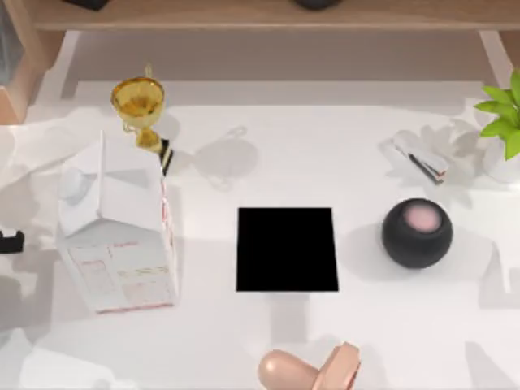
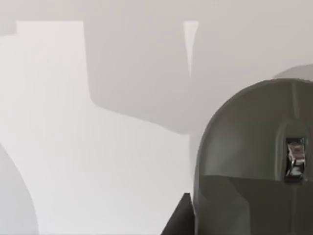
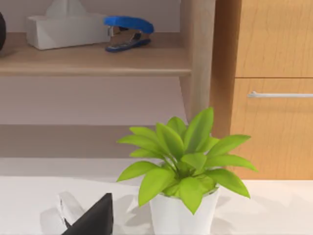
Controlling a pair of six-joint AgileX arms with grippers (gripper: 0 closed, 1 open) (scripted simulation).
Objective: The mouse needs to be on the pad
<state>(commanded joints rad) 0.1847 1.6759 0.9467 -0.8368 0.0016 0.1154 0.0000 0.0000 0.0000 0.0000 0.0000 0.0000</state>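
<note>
— Black and bare, that's how the pad (image 1: 286, 249) looks from above: nothing lies on it. To the right of the pad sits a dark ball (image 1: 417, 233), to the left of the pad a white carton (image 1: 118, 244), both apart from it

— So the mouse isn't there yet?

— Not on the pad, no. That part of the job is still to do

— And the left wrist view?

— Here the grey-green mouse (image 2: 249, 161) is very close to the camera, over the white table (image 2: 98, 161). A dark piece of the left pincer (image 2: 178, 220) shows just beside its edge. I cannot tell whether that pincer is open, closed, or already gripping the mouse. How far the mouse is from the pad I can't say from this view either

— And the right wrist view?

— It looks at a green plant (image 3: 183, 161) in a white pot, with a blue stapler (image 3: 128, 32) on a wooden shelf (image 3: 98, 61) behind. A dark bit of the right pincer (image 3: 93, 218) shows low down; again I cannot tell its state. That arm seems idle, off to the right of the pad

— So how far along?

— Early, I'd judge: the left arm is at the mouse, but the carry over to the pad and the setting down are both left
</note>
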